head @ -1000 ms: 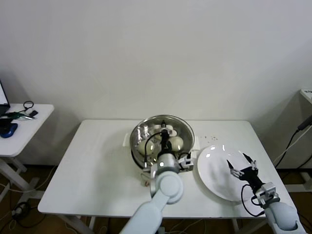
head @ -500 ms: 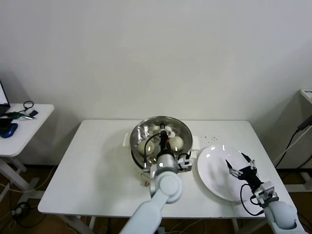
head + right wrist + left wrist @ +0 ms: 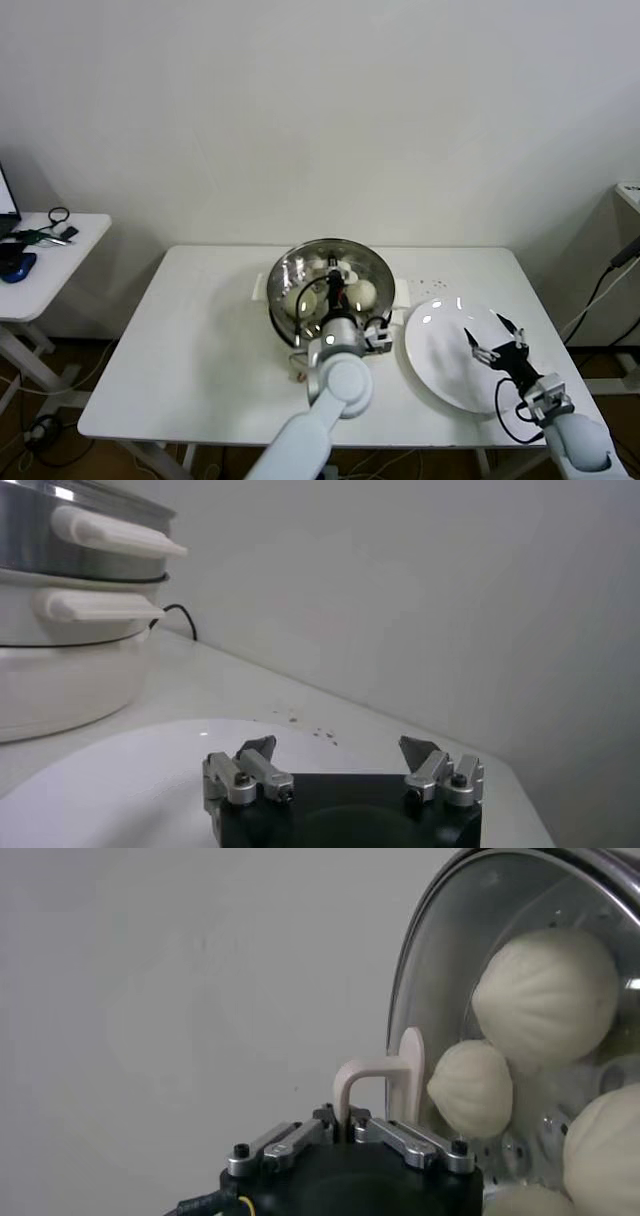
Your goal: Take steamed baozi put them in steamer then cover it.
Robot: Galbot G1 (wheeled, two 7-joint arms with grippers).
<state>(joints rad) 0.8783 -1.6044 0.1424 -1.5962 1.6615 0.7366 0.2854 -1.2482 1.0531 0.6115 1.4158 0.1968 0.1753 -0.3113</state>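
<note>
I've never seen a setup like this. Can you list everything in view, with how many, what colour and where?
baozi: four, cream-white, inside the steamer under the cover.
steamer: one, shiny steel on a white base, middle of the table.
cover: one, clear glass with cream handle, on the steamer.
plate: one, white, right of the steamer.
table: one, white.
side table: one, white, far left, with dark clutter.
left claw: shut on the cover's handle.
right claw: open, above the plate.

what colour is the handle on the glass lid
Cream-white; the cover's handle shows best in the left wrist view.
</note>
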